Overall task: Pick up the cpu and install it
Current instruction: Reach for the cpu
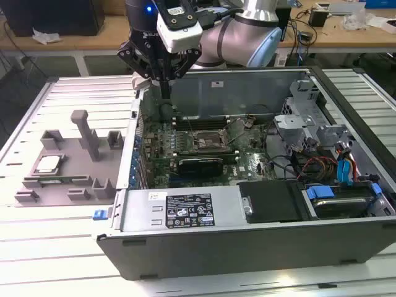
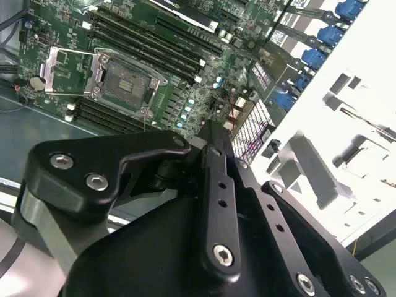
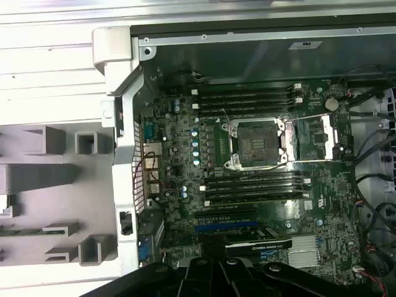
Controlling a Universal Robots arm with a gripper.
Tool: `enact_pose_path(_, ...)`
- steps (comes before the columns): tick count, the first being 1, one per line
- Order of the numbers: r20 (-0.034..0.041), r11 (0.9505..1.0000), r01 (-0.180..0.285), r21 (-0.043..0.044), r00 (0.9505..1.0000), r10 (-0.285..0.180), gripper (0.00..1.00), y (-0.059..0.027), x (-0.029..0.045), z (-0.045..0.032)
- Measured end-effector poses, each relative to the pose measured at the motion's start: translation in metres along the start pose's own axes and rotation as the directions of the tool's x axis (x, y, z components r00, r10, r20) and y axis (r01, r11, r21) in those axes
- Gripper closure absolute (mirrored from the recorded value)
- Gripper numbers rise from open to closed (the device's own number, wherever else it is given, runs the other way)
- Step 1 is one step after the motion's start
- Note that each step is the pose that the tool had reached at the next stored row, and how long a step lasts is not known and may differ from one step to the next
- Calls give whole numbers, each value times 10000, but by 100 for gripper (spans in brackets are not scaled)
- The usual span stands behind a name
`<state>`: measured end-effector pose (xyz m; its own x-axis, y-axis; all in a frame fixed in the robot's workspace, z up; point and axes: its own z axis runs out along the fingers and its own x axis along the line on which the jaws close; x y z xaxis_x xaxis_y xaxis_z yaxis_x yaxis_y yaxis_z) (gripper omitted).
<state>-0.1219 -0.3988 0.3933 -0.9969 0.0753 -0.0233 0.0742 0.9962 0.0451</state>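
Note:
The cpu (image 1: 48, 164), a small silver square, lies on the grey fixture plate (image 1: 71, 154) outside the case, at the exterior view's left. My gripper (image 1: 165, 93) hangs above the back left corner of the open computer case (image 1: 247, 216), its fingers drawn together to a point with nothing seen between them. The empty black socket (image 1: 207, 141) with its metal bracket sits on the motherboard, below the gripper and toward the exterior view's right. Both wrist views show the socket (image 2: 127, 83) (image 3: 257, 143) uncovered, with the gripper (image 2: 210, 133) (image 3: 216, 265) well off from it.
Memory slots (image 3: 247, 99) flank the socket, and a graphics card (image 1: 199, 166) lies in front of it. Drive cages and cables (image 1: 328, 154) crowd the case at the exterior view's right. Upright grey blocks (image 1: 86, 133) stand on the fixture plate. A bench with clutter runs behind.

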Motion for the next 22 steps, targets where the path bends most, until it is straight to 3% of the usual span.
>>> enact_pose_path(14,0,10000,-2,1,10000,2,89,0,8,0)
enact_pose_path(18,0,10000,0,0,10000,0,89,-2,60,-2)
enact_pose_path(22,0,10000,0,0,10000,0,89,-5,161,-4)
